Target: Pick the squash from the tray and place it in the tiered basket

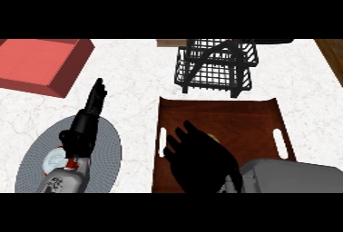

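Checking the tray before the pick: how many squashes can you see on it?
1: a yellow sliver of squash shows on the brown tray, beside the right hand that covers most of it. More could be hidden beneath that hand.

Surface [134, 68]: white stone look, thin reddish veins, smooth. Tray [221, 113]: dark brown wood look, smooth, slight shine, slot handles cut through. Tiered basket [216, 65]: thin black wire grid, like metal. Red box [40, 63]: plain matt red, smooth sides. Plate [107, 154]: grey, fine ring lines, matt. Left hand [90, 113]: black, matt, like hard plastic. Right hand [198, 158]: same black matt look. Forearm [295, 179]: grey, smooth, like plastic shell. Squash [212, 136]: tiny yellow bit showing, finish not clear.
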`<act>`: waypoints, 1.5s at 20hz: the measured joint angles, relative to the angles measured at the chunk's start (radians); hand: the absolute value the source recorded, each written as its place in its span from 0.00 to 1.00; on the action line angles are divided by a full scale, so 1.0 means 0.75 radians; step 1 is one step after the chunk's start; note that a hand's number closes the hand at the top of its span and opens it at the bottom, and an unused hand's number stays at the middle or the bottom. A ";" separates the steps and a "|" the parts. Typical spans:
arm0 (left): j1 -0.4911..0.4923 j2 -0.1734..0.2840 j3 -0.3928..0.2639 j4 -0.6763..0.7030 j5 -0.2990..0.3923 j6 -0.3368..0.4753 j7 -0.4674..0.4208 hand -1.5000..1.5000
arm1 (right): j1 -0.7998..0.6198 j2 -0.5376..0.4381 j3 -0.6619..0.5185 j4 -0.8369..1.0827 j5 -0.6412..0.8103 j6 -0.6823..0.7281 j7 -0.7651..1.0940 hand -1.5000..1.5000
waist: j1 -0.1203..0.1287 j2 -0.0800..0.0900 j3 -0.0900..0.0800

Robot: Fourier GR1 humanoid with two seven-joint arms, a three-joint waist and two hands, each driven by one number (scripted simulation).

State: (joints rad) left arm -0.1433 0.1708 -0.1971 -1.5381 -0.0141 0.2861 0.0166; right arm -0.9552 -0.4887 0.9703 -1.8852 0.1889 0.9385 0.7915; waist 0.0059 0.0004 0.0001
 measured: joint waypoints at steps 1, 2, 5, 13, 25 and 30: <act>-0.008 -0.001 0.001 -0.001 -0.007 -0.001 0.011 0.50 | 0.010 0.002 -0.011 0.009 0.038 0.001 -0.012 0.00 | 0.000 0.000 0.000; -0.013 -0.003 0.001 -0.008 -0.012 0.001 0.025 0.50 | 0.032 0.010 -0.011 0.004 0.072 -0.002 -0.003 0.00 | -0.001 0.000 0.000; -0.025 -0.030 -0.006 -0.001 -0.035 0.012 0.029 0.50 | 0.064 0.002 -0.049 0.034 0.168 0.013 -0.064 0.00 | -0.002 0.000 0.000; -0.014 -0.050 0.011 -0.018 -0.063 -0.001 0.040 0.50 | 0.199 0.024 -0.118 0.111 0.363 0.046 -0.211 0.00 | -0.001 0.000 0.000; -0.007 -0.091 0.039 0.001 -0.102 -0.023 0.024 0.50 | 0.311 0.083 -0.167 0.221 0.642 0.044 -0.507 0.00 | -0.001 0.000 0.000; -0.006 -0.076 0.070 -0.032 -0.089 -0.066 0.052 0.50 | 0.357 0.122 -0.201 0.248 0.725 0.064 -0.559 0.00 | -0.002 -0.001 0.000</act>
State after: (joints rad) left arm -0.1474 0.1136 -0.1449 -1.5618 -0.0810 0.2364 0.0554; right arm -0.6873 -0.3969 0.8196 -1.6992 0.7329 0.9865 0.3726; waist 0.0045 0.0000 0.0000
